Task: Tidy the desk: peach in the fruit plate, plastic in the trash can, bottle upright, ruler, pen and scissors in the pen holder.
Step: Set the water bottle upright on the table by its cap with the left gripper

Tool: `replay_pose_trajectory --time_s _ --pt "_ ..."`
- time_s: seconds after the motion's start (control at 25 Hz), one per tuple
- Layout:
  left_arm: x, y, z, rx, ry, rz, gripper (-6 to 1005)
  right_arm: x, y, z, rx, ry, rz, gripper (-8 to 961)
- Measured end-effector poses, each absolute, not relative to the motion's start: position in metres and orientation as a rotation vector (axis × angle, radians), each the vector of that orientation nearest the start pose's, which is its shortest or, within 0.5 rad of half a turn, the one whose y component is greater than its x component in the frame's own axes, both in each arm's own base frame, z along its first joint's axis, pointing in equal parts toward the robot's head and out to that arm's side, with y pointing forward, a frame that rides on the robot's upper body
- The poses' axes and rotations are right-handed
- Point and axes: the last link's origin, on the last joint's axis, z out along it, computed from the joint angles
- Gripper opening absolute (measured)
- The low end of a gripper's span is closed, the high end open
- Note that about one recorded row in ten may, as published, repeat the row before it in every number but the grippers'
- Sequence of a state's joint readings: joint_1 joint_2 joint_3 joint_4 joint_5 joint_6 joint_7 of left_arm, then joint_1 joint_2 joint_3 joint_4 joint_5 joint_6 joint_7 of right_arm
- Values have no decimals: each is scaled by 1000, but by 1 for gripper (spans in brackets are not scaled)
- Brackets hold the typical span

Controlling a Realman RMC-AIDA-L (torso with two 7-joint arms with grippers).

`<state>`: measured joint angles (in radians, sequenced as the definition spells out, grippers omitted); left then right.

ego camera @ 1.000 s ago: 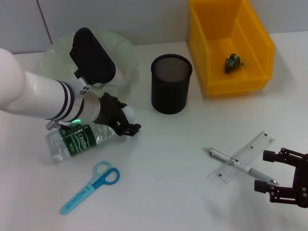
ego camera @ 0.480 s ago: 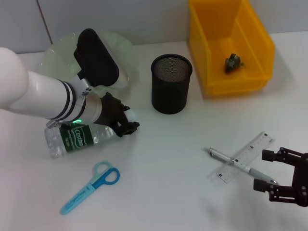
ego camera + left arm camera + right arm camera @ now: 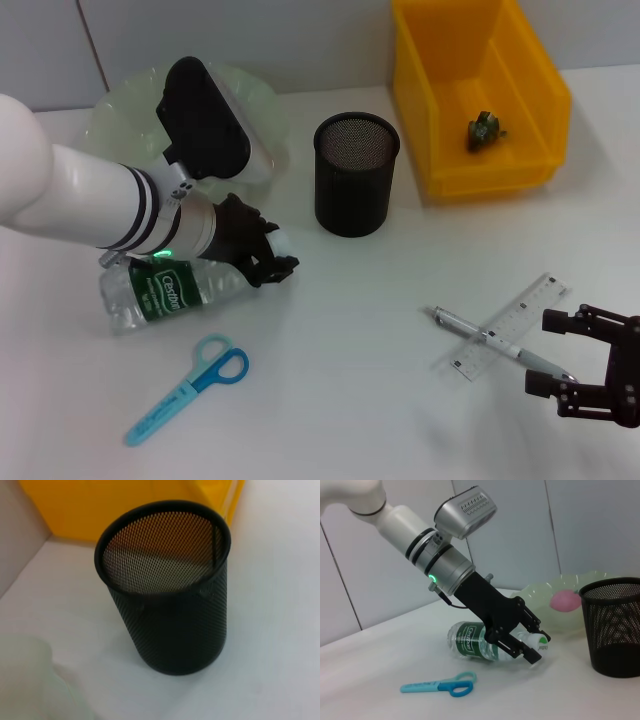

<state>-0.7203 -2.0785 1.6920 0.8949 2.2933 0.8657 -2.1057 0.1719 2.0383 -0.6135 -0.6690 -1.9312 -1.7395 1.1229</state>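
One peach [image 3: 565, 600] in fruit plate [image 3: 546, 597]

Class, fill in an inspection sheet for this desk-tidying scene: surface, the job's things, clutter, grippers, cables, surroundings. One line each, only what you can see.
Surface: white table, no spills seen.
Job's things: bottle lying on its side; peach already in the fruit plate; crumpled plastic in the yellow trash can; pen lying across the ruler; scissors flat on the table; mesh pen holder upright, nothing seen inside.
Clutter: nothing seen.
Grippers: left gripper closed around the bottle's cap end; right gripper open, beside the pen's tip.
Cables: short thin cable at the left arm's wrist.
Surroundings: pale panelled wall behind the table.
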Motion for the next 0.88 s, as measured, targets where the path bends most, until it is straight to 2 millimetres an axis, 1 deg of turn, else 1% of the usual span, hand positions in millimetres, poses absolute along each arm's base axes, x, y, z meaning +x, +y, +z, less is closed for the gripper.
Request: replay_pose_trajectory --time_s 0.4,0.88 --pt "-169 386 -85 -2700 -268 198 458 348 216 33 -2571 648 736 849" --pt "-163 382 -76 -2691 -284 90 456 344 222 34 -2580 644 739 849"
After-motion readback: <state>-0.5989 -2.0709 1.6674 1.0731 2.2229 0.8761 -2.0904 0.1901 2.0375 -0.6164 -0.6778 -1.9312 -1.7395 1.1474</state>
